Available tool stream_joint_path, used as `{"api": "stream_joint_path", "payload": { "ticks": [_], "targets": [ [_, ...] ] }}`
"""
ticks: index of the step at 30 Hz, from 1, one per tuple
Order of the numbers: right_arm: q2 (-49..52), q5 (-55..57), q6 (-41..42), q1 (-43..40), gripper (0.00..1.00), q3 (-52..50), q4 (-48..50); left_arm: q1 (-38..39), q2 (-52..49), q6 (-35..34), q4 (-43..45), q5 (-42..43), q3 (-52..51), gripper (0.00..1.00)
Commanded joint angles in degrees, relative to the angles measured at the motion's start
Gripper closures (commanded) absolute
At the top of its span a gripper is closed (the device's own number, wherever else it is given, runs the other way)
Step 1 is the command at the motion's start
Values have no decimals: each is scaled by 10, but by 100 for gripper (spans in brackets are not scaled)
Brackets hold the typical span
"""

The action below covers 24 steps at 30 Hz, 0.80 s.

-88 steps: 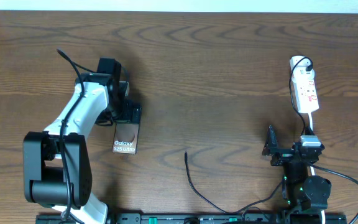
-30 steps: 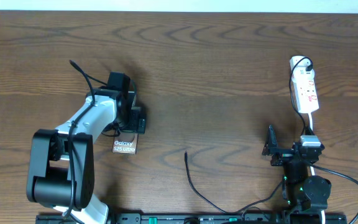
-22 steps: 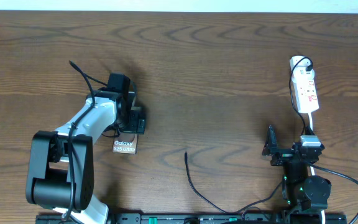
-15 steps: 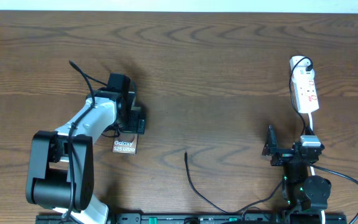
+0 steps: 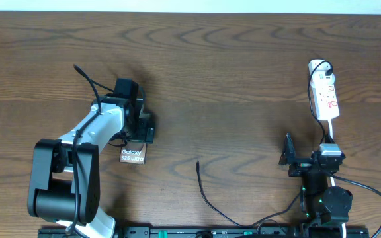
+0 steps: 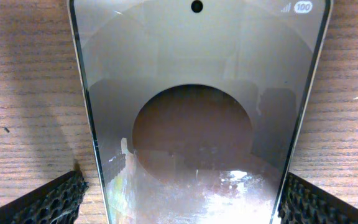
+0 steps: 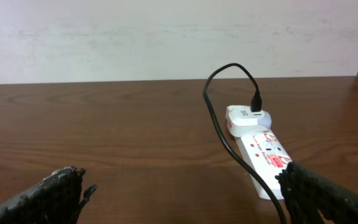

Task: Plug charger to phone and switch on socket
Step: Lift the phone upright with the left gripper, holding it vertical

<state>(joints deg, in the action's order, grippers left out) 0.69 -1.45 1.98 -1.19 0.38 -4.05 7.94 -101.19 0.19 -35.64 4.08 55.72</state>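
Observation:
The phone point(image 5: 133, 155) lies flat on the table at left, its lettered end toward the front. It fills the left wrist view point(image 6: 197, 124). My left gripper point(image 5: 141, 129) is open and low over the phone's far half, one finger on each side of it point(image 6: 182, 193). The charger cable's plug tip point(image 5: 198, 163) lies loose at front centre, right of the phone. The white socket point(image 5: 325, 96) lies at far right, with the black cable plugged into its rounded end point(image 7: 253, 106). My right gripper point(image 5: 288, 157) is open and empty in front of the socket point(image 7: 263, 152).
The charger cable point(image 5: 217, 211) curves from its tip down to the table's front edge. A white cord point(image 5: 331, 132) runs from the socket toward the right arm base. Bare wood lies between the phone and the socket.
Since the earliest frame my left arm has moved toward the front and settled over the phone, covering more of it. It has held still for the last second. The right arm has not moved.

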Motion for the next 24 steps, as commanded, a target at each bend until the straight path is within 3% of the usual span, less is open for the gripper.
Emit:
{"api": "stream_joint_path", "payload": {
  "ticks": [1, 24],
  "targets": [
    [-3, 5, 3, 4, 1, -1, -3, -1, -16, -3, -3, 13, -24, 2],
    [1, 5, 3, 4, 1, -1, -3, -1, -16, -3, 32, 14, -34, 2]
  ]
}}
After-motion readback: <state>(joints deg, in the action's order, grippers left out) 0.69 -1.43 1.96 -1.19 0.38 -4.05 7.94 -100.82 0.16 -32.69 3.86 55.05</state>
